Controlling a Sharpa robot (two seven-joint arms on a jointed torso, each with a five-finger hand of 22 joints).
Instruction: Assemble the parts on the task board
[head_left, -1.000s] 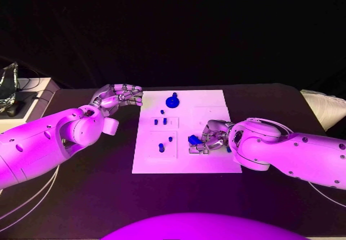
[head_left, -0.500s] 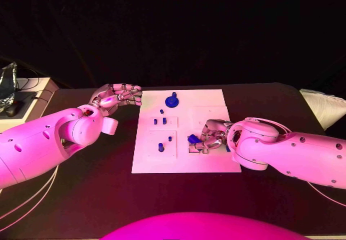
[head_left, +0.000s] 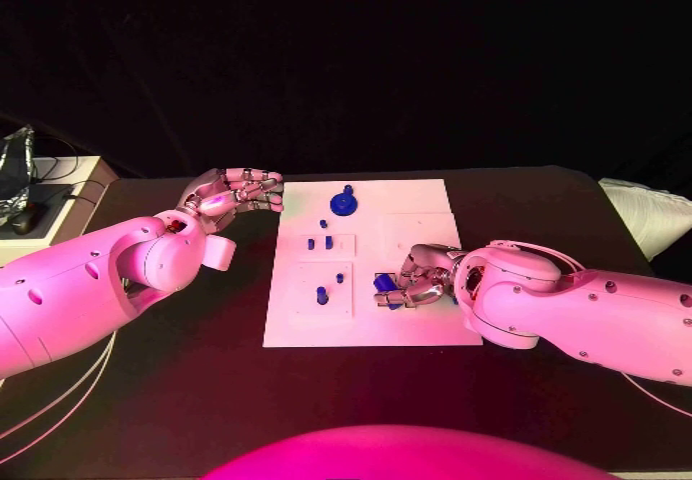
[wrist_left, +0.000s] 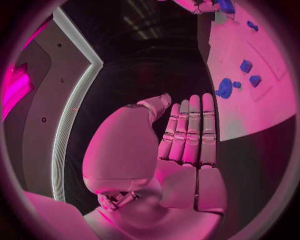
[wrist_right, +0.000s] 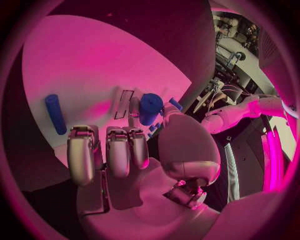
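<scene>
No readable text, labels, numbers anywhere.

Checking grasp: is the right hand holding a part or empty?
Holding: the right hand pinches a blue part over the task board.

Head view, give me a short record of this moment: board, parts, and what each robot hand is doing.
board: flat white rectangular task board in the middle of the black table
parts: small blue plastic parts; round blue knob-like part at far edge
right robot hand: over the board, holds a blue cylindrical part
left robot hand: beside the board's far left corner, fingers extended, holds nothing
</scene>
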